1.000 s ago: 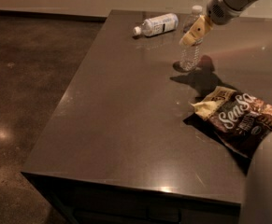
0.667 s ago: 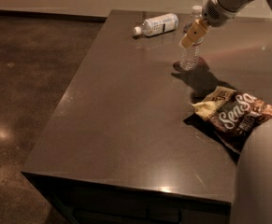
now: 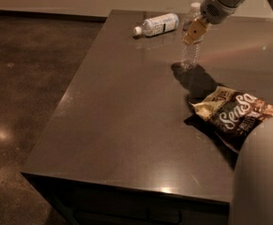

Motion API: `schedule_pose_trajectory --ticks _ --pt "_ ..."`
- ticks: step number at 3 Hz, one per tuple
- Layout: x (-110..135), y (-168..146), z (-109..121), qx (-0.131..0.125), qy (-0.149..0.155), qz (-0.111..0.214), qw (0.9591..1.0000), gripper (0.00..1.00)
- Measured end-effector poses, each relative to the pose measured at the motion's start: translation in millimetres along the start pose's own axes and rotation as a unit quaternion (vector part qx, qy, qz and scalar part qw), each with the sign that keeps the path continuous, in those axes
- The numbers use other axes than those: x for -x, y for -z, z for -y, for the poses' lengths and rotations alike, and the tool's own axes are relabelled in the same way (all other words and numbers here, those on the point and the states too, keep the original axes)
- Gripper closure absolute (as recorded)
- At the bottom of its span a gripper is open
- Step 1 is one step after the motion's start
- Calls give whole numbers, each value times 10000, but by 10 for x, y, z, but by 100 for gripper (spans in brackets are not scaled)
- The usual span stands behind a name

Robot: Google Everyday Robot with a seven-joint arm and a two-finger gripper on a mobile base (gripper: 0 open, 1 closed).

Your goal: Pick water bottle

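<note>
The water bottle (image 3: 190,55), clear ribbed plastic with a white cap, stands upright on the dark table (image 3: 126,111) toward its far right. My gripper (image 3: 195,31) reaches down from the upper right and sits against the bottle's upper part, covering its label band. The bottle's base rests on the table top.
A second bottle (image 3: 159,24) with a white and pale blue label lies on its side at the table's far edge. A chip bag (image 3: 237,114) lies at the right, nearer than the water bottle. A pale part of my body (image 3: 262,172) fills the lower right corner.
The gripper stays at the bottle's upper part with almost no shift. The pale body part at the lower right has come further into view.
</note>
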State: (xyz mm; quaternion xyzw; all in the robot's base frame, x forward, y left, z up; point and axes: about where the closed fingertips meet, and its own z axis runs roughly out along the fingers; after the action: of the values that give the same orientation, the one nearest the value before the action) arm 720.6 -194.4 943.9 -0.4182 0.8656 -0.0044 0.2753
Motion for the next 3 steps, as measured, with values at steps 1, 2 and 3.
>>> schedule_pose_trajectory --ticks 1,2,3 --pt "145 219 -108 -104 291 55 9995 92" --pt "311 486 -251 -250 594 158 9978 100" --pt "524 797 -481 -355 927 367 9944 100"
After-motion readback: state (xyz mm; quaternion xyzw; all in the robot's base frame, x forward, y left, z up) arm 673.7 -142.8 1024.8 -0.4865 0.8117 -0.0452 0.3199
